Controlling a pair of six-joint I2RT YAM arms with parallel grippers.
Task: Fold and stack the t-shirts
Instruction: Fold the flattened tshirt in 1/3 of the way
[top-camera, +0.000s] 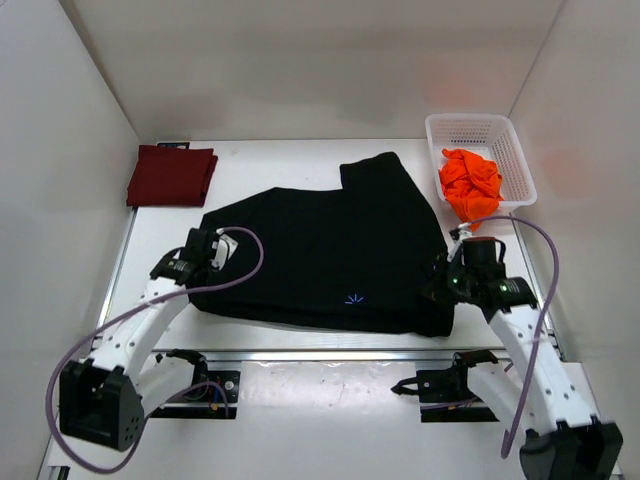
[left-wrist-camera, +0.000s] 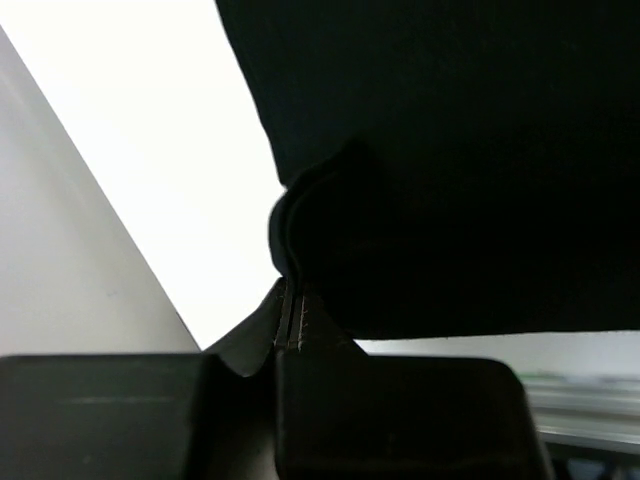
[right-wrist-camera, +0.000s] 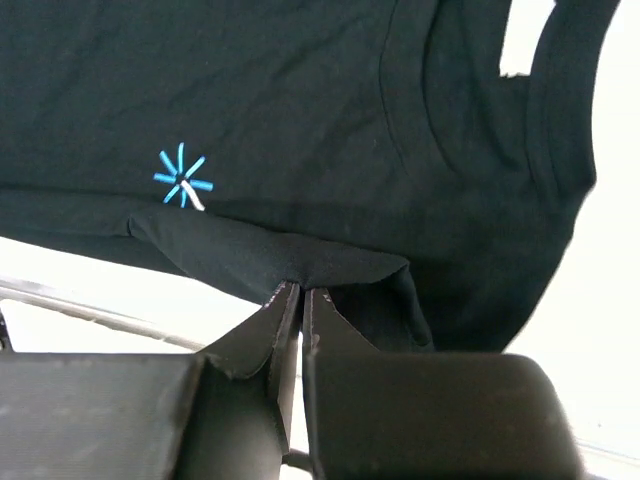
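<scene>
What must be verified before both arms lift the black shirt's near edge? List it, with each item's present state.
1. Grip of the left fingers on the edge of the black shirt: ok.
2. Grip of the right fingers on its hem: ok.
3. The maroon shirt folded, apart from it: ok.
4. The orange shirt inside the basket: not ok, spilling over the near rim.
5. The black shirt smooth: not ok, bunched at both grips.
</scene>
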